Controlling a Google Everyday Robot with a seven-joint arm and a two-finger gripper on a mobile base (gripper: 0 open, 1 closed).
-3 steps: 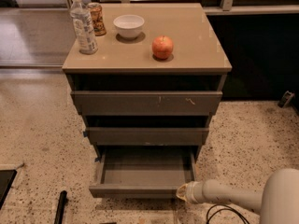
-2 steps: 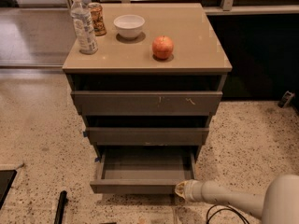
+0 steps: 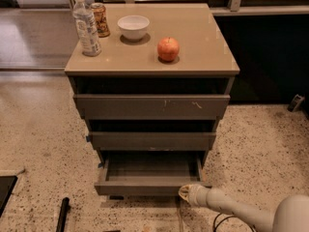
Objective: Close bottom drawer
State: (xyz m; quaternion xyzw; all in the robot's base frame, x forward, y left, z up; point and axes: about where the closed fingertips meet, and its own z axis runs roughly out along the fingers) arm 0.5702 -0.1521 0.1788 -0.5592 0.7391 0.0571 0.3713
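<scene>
The bottom drawer (image 3: pixel 149 187) is the lowest of three in a grey-brown cabinet (image 3: pixel 152 105). It stands pulled out part way, a shallow empty tray with a plain flat front. My gripper (image 3: pixel 186 193) is at the end of the white arm that comes in from the lower right. Its tip is against the right part of the drawer's front, low near the floor. The middle drawer front (image 3: pixel 152 140) and the top drawer front (image 3: pixel 151 105) with whitish scratches sit further back.
On the cabinet top stand a water bottle (image 3: pixel 86 24), a can (image 3: pixel 100 19), a white bowl (image 3: pixel 133 27) and a red apple (image 3: pixel 168 49). The floor is speckled terrazzo. A black bar (image 3: pixel 63 214) lies on the floor at lower left. A dark wall is at the right.
The gripper has moved left and forward against the drawer front. The bottom drawer has slid in a little toward the cabinet.
</scene>
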